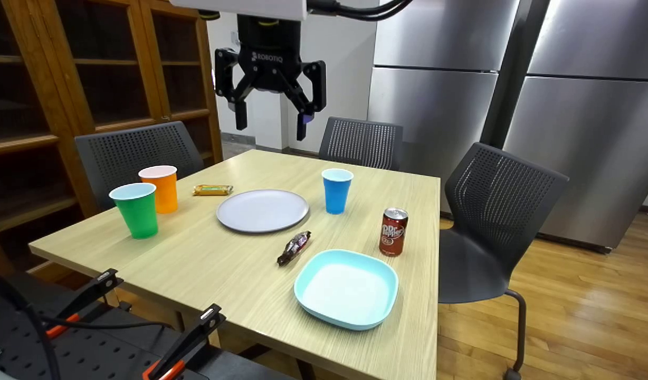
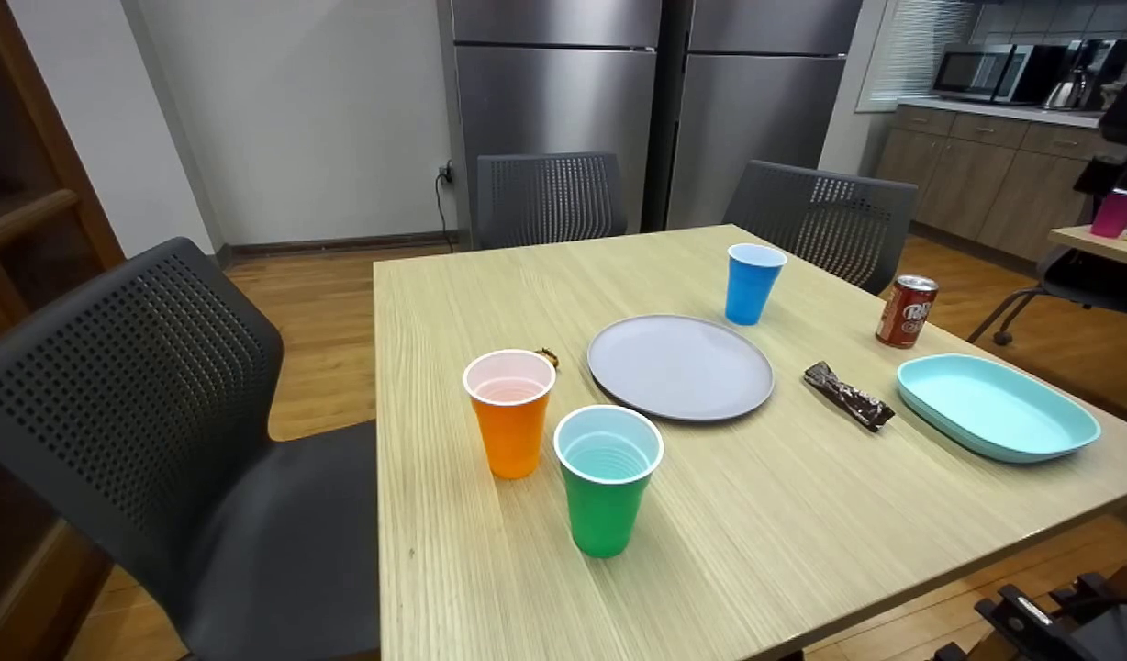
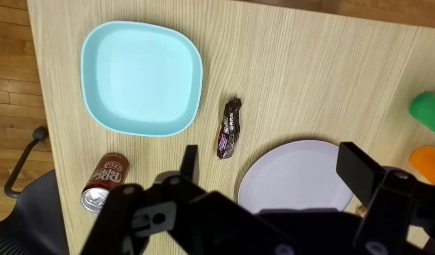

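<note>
**Eight pieces on a pale wood table point(image 1: 202, 269), gripper point(image 1: 271, 125) above**

- Green cup point(image 2: 606, 516): upright; pale ringed interior seen in an exterior view; cropped in the wrist view.
- Orange cup point(image 1: 167, 196): upright, near the green cup; pinkish-white inside; likewise cropped in the wrist view.
- Yellow-wrapped bar point(image 2: 550, 358): in an exterior view all but one end hidden by the orange cup.
- Plate point(image 1: 263, 211): round, flat, lilac-grey, near mid-table; partly covered by the gripper in the wrist view.
- Gripper: well above the table, fingers spread wide, holding nothing; nearer parts blurred in the wrist view.
- Dark-wrapped bar point(image 3: 229, 129): glossy brown, crumpled ends, purple patch, white lettering too small to read in full; lies between plate and dish point(image 3: 143, 78), touching neither.
- Blue cup point(image 1: 336, 196): upright, just beside the plate; pale inside, its bottom out of sight.
- Dish: turquoise, square with rounded corners, low raised wall, inside floor in plain view.
- Can point(image 1: 393, 235): upright, dark red, "Dr Pepper" lettering; near the dish; contents cannot be seen.
</note>
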Available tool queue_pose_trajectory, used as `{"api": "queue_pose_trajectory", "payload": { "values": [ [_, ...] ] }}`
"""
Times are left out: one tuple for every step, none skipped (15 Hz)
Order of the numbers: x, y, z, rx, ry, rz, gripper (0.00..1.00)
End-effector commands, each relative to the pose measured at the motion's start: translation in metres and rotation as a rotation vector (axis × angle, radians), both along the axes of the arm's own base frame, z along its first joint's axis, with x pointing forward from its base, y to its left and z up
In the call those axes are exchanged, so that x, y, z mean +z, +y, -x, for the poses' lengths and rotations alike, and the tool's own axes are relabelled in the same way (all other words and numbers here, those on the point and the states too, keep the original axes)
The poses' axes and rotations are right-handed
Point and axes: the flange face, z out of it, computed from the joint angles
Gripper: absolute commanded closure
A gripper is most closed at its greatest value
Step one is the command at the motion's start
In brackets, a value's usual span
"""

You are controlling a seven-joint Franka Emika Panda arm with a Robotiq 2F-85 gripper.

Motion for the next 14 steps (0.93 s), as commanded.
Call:
{"api": "queue_pose_trajectory", "payload": {
  "values": [
    [-0.015, 0.011, -0.028, -0.076, -0.046, 0.015, 0.00],
    [-0.019, 0.012, -0.036, -0.083, -0.067, 0.024, 0.00],
    [-0.024, 0.015, -0.043, -0.084, -0.081, 0.028, 0.00],
    [-0.029, 0.017, -0.051, -0.083, -0.100, 0.040, 0.00],
    [-0.034, 0.018, -0.058, -0.077, -0.109, 0.050, 0.00],
    [-0.039, 0.020, -0.065, -0.070, -0.115, 0.058, 0.00],
    [-0.045, 0.020, -0.072, -0.065, -0.122, 0.067, 0.00],
    [-0.052, 0.021, -0.079, -0.058, -0.125, 0.075, 0.00],
    [-0.057, 0.022, -0.086, -0.055, -0.127, 0.081, 0.00],
    [-0.065, 0.022, -0.095, -0.053, -0.125, 0.088, 0.00],
    [-0.073, 0.022, -0.103, -0.050, -0.117, 0.094, 0.00],
    [-0.080, 0.022, -0.111, -0.047, -0.113, 0.098, 0.00],
    [-0.088, 0.023, -0.119, -0.043, -0.104, 0.096, 0.00],
    [-0.096, 0.025, -0.127, -0.040, -0.095, 0.093, 0.00]
  ]
}}
